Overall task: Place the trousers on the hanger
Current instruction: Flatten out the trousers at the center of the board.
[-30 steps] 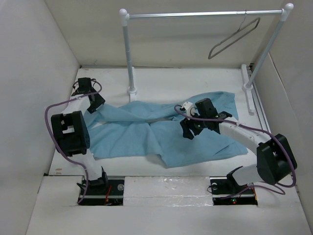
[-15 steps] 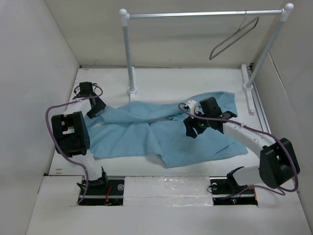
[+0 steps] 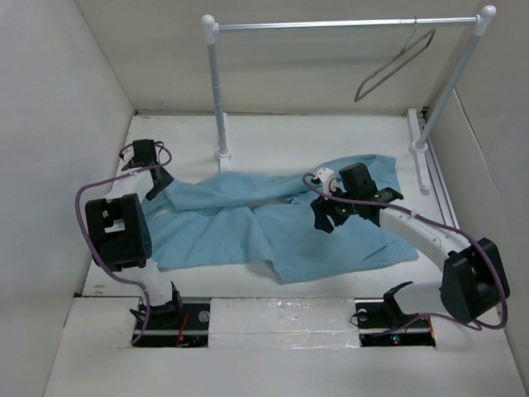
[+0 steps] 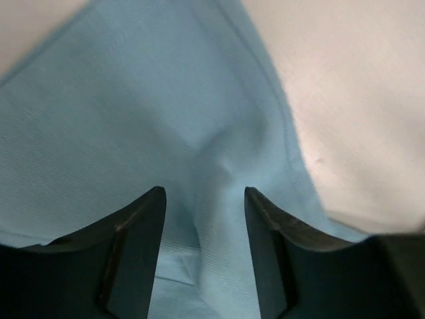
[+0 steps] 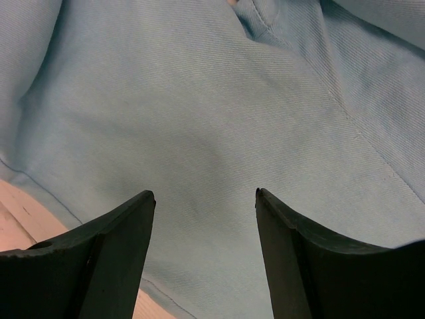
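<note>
Both tipped down, agape over trousers, left pincer, right pincer

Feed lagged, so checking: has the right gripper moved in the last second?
Yes. The right gripper has shifted slightly rightward, toward the rack's right post, fingers open above the trousers.

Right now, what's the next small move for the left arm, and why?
Probably lower the left gripper and close on the trousers. Its jaws stand open over the cloth, with a raised fold lying between them near the fabric's edge. The hanger hangs bare on the rack, so the trousers need lifting first.
</note>
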Action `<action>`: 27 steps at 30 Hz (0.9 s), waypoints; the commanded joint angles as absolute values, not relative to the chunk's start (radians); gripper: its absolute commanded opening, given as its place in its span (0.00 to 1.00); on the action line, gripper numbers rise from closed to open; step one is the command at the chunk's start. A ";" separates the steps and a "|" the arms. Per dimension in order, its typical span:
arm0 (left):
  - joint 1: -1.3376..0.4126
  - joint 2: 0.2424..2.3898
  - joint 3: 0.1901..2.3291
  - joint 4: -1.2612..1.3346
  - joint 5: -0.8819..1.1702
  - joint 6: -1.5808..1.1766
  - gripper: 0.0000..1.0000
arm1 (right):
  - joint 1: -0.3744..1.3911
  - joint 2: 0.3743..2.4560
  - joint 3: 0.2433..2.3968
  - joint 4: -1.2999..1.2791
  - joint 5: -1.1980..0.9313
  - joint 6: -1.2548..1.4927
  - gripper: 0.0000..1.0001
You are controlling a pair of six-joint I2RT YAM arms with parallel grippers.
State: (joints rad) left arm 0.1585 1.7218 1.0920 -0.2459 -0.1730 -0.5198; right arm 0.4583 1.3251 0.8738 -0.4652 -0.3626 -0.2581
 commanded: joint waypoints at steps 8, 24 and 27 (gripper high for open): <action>0.163 1.824 1.310 -0.291 -0.253 -0.528 0.65 | 0.486 1.324 0.897 -0.454 -0.385 -0.258 0.68; 0.115 1.964 1.385 -0.339 -0.354 -0.486 0.00 | 0.525 1.289 0.920 -0.451 -0.345 -0.222 0.68; 0.115 1.794 1.326 -0.318 -0.335 -0.489 0.00 | 0.515 1.273 0.914 -0.442 -0.322 -0.213 0.68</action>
